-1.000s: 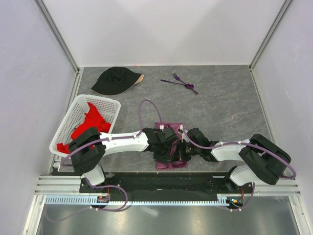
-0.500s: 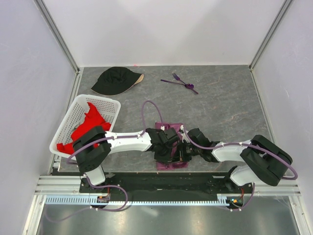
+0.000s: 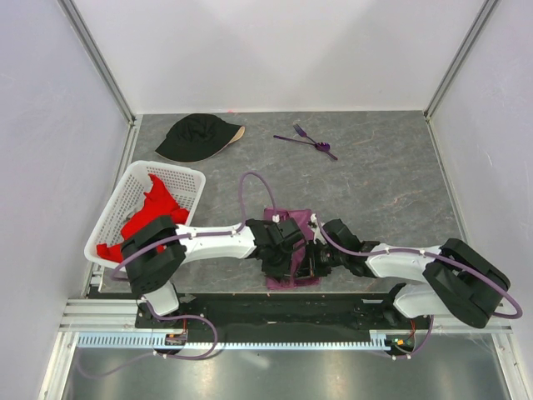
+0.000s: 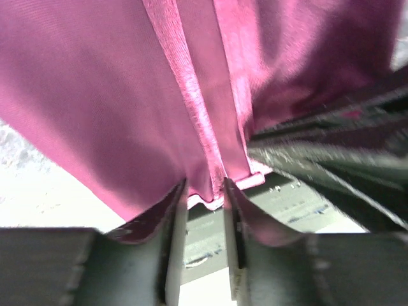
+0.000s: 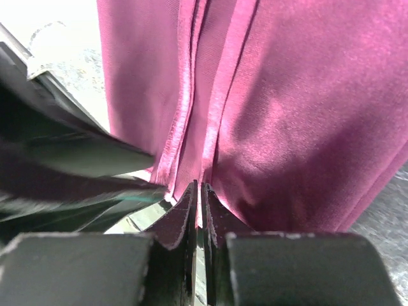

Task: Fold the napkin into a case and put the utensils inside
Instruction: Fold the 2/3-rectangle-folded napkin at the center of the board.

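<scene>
The plum-purple napkin (image 3: 291, 218) lies folded into a narrow shape at the near middle of the table, mostly hidden under both wrists. My left gripper (image 3: 291, 261) meets my right gripper (image 3: 307, 261) over it. In the left wrist view, my left gripper (image 4: 205, 191) has its jaws narrowly parted, with a hemmed fold of the napkin (image 4: 95, 95) between the tips. In the right wrist view, my right gripper (image 5: 199, 191) is pinched shut on a pleat of the napkin (image 5: 306, 115). The purple utensils (image 3: 306, 140), one a fork, lie at the far middle.
A black cap (image 3: 198, 137) lies at the far left. A white lattice basket (image 3: 112, 208) holding a red cloth (image 3: 150, 212) stands on the left. Walls enclose the table on three sides.
My left wrist has stayed over the napkin. My right arm's elbow has swung out to the right and lower. The napkin stays in place.
</scene>
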`<state>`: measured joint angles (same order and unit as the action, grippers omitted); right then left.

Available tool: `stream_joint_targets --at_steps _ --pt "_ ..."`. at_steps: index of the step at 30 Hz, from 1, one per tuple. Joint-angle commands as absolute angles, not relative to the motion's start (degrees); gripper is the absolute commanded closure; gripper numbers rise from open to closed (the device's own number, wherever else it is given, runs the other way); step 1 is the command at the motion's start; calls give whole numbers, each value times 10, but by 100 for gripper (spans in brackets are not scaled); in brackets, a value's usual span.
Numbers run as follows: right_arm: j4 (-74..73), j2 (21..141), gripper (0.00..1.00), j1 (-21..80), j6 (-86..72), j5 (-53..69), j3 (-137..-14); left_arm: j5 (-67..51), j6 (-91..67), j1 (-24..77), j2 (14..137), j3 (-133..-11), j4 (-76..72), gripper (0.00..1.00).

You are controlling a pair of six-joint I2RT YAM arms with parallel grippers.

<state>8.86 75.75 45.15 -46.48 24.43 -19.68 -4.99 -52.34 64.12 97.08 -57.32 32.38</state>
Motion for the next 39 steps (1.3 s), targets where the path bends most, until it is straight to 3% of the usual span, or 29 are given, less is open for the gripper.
stream_joint_targets --at_steps 1,6,9,10,14,16,19,21,22,24,33,39 --pt "70 755 89 453 -445 227 -223 -54 -530 643 898 -575 308 60" --pt "6 718 87 441 -425 209 -249 -44 -529 628 853 -574 316 62" --pt "-34 691 84 413 -413 208 -262 -43 -519 613 861 -567 313 76" --pt "-46 680 79 404 -404 207 -269 -45 -517 610 867 -565 310 81" --pt "-107 674 66 339 -375 185 -289 -33 -498 608 913 -579 294 89" --pt "-124 687 56 307 -364 182 -303 -31 -485 611 914 -586 273 84" --pt "-134 707 46 272 -354 202 -308 -24 -465 622 897 -588 235 62" --pt "-139 713 41 239 -361 209 -307 -3 -453 648 896 -602 225 54" --pt "-141 719 37 226 -363 211 -304 15 -449 658 901 -610 225 43" --pt "-151 724 34 189 -365 214 -303 56 -446 690 917 -635 227 32" --pt "-241 685 25 124 -358 130 -328 171 -500 759 1108 -816 370 33" --pt "-254 662 25 116 -343 132 -320 228 -518 779 1188 -914 471 36"
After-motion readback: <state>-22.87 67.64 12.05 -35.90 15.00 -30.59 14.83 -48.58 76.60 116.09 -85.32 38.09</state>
